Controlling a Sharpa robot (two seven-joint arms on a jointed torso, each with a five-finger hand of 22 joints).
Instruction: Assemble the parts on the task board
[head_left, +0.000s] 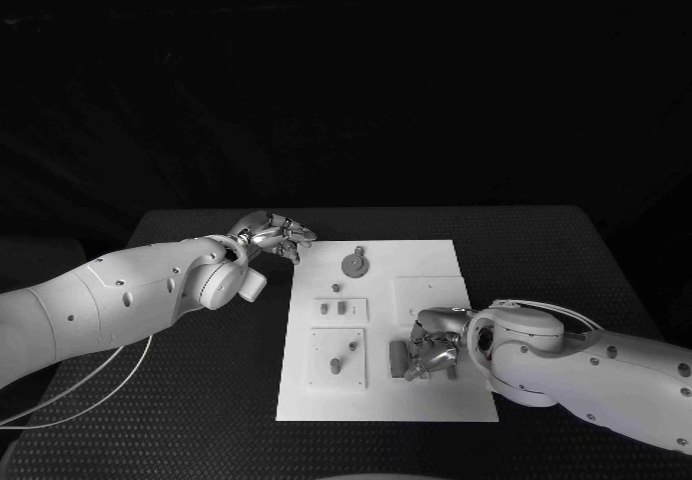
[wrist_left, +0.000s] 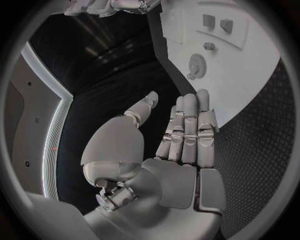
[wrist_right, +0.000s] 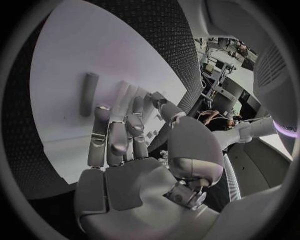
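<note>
Two hands share the work in the head view. The left hand (head_left: 271, 236) sits off the far left corner of the task board (head_left: 433, 255), on the black table (head_left: 188, 400), fingers apart and holding nothing; it looks parked there to leave the board free. The right hand (head_left: 433, 348) is low over the board's near right part, fingers pointing down beside a short rod-shaped part (head_left: 398, 357) that lies flat on the plate. Whether the fingers touch it cannot be told from here. Further parts sit on the board: a round disc part (head_left: 355, 264) toward the far edge, and small pieces in the raised panels (head_left: 340, 310) to the left of the rod.

In the left wrist view, the left hand (wrist_left: 181, 145) is flat and empty, fingers straight and side by side, thumb apart, above the table just beside the board's edge. The disc part (wrist_left: 197, 65) lies ahead of the fingertips, apart from them.

In the right wrist view, the right hand (wrist_right: 125, 145) has its fingers loosely curled toward the white plate (wrist_right: 75, 60), with nothing between them. The rod part (wrist_right: 89, 93) lies just beyond the fingertips, apparently untouched. I judge the hand is placed to pick it up.
</note>
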